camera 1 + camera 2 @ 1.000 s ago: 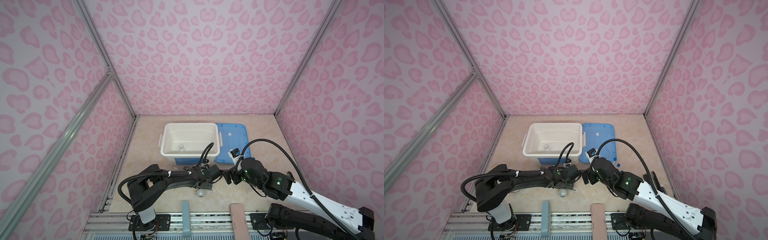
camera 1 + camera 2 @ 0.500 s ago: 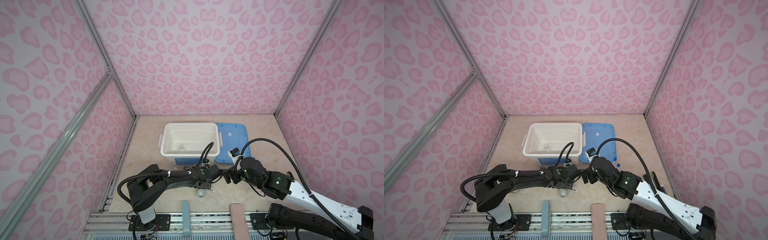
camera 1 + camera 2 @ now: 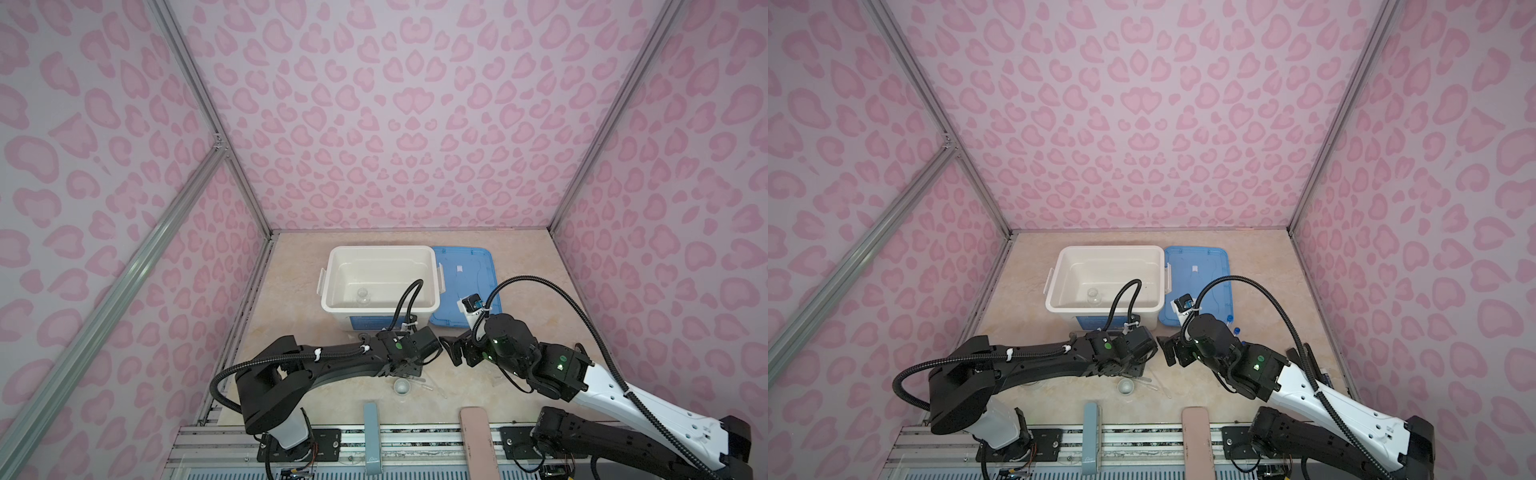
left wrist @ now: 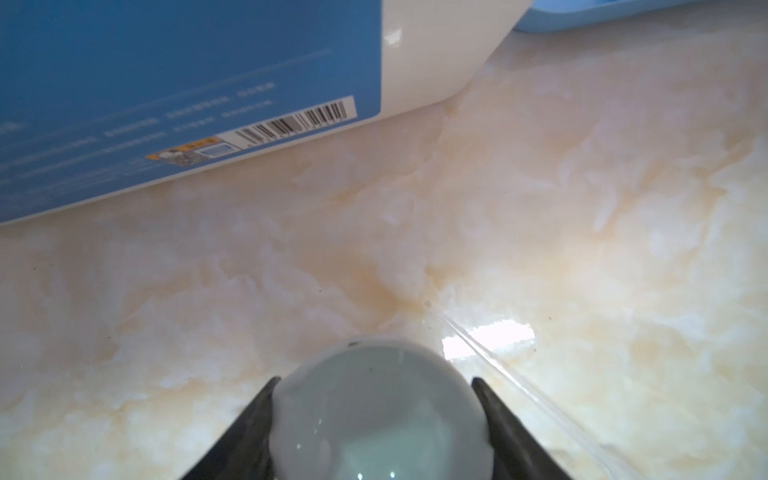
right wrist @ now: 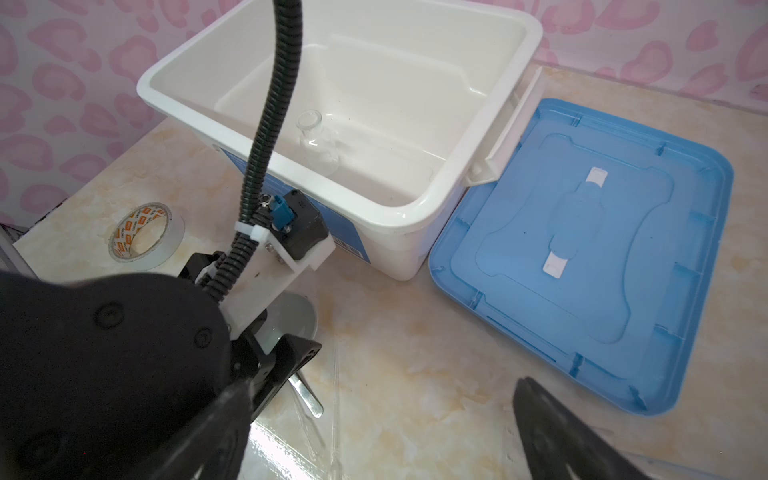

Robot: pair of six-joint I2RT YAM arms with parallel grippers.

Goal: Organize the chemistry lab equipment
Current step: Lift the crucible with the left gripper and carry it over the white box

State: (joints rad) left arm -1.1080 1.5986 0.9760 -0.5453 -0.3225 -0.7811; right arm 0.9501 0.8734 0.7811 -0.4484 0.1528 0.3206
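My left gripper point(image 4: 374, 380) is shut on a white round dish point(image 4: 378, 424) that sits low over the marble table, just in front of the tub; its fingers press both sides. The right wrist view shows that dish point(image 5: 297, 318) beyond the left gripper point(image 5: 286, 353). A second white dish point(image 3: 402, 386) point(image 3: 1125, 386) lies near the front edge. Metal tweezers point(image 5: 309, 397) and thin clear rods point(image 5: 335, 395) point(image 4: 478, 349) lie beside the left gripper. A tiny clear glass flask point(image 5: 316, 141) point(image 3: 362, 297) stands inside the tub. My right gripper point(image 5: 386, 419) point(image 3: 453, 353) hangs open and empty, facing the left one.
The white tub point(image 3: 432, 286) point(image 5: 415, 216) stands mid-table with its blue lid point(image 3: 469, 270) point(image 5: 582, 257) flat to its right. A tape roll point(image 5: 145, 237) lies left of the tub's front. Blue tube caps point(image 3: 1236, 331) show behind the right arm. Pink walls enclose three sides.
The left jaws have narrowed slightly onto the dish. Both arms stay almost where they were.
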